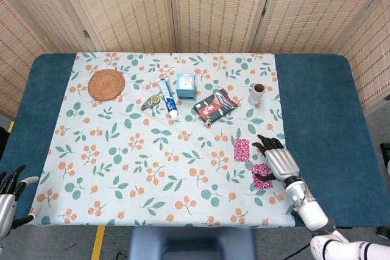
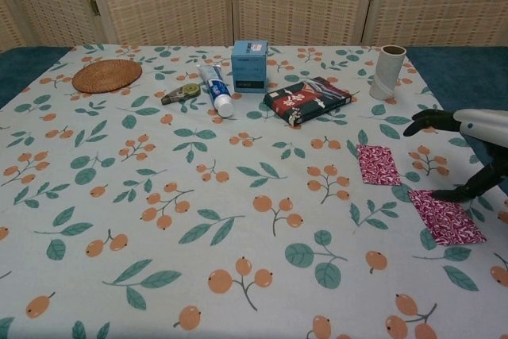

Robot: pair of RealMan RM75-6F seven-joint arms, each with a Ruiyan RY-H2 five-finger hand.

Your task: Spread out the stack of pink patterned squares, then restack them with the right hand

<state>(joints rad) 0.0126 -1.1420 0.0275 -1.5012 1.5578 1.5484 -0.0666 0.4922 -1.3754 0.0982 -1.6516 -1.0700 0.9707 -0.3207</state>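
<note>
Two pink patterned squares lie flat on the floral cloth at the right. One square point(image 1: 242, 150) point(image 2: 377, 164) sits further from me. The other, a small stack point(image 1: 261, 176) point(image 2: 445, 217), sits nearer the front edge. My right hand point(image 1: 277, 159) point(image 2: 468, 144) hovers above and between them with its fingers spread and nothing in it; the thumb reaches down to the near stack's far corner. My left hand point(image 1: 9, 196) hangs off the table's front left corner, fingers apart, holding nothing.
At the back stand a woven coaster point(image 1: 106, 84), a toothpaste tube point(image 1: 167, 98), a correction-tape dispenser point(image 1: 150, 102), a blue box point(image 1: 186, 85), a dark red patterned packet point(image 1: 214, 105) and a cardboard roll point(image 1: 257, 93). Blue tablecloth borders flank the floral cloth point(image 1: 152, 168).
</note>
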